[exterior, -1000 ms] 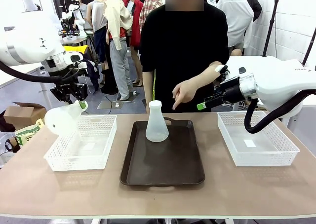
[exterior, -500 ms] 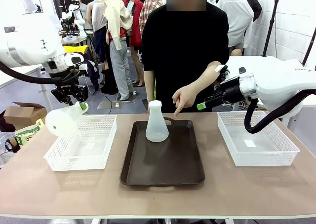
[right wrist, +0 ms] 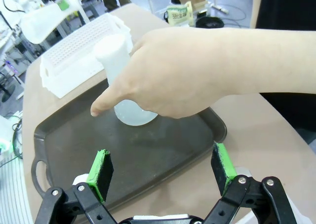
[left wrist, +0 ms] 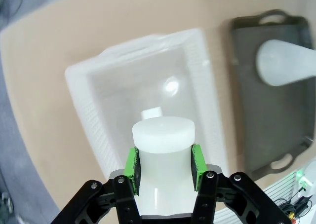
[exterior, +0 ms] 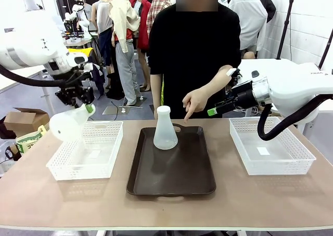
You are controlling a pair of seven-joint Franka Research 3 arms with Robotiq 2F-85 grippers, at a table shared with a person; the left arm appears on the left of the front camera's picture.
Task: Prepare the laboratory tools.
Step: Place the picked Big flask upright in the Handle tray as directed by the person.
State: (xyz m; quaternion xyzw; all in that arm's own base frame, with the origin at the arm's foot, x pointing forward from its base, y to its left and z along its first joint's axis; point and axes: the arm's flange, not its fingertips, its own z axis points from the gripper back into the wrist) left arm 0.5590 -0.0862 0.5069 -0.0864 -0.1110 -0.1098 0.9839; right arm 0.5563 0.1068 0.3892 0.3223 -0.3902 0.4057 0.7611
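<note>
Left gripper (exterior: 86, 109) grips one conical flask (exterior: 67, 124) by its neck, tilted above the left mesh basket (exterior: 88, 153). Right gripper (exterior: 212, 111) hangs spread apart, empty. Second flask (exterior: 165, 129) stands upright on the brown tray (exterior: 171, 171), the person's hand (exterior: 195, 98) pointing down beside it.

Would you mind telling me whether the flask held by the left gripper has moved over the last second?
Yes, slightly. The held flask has drifted up and a little right, toward the left basket, and the left gripper with it.

Left claw (exterior: 86, 109) clamped — right claw (right wrist: 163, 168) spread.
</note>
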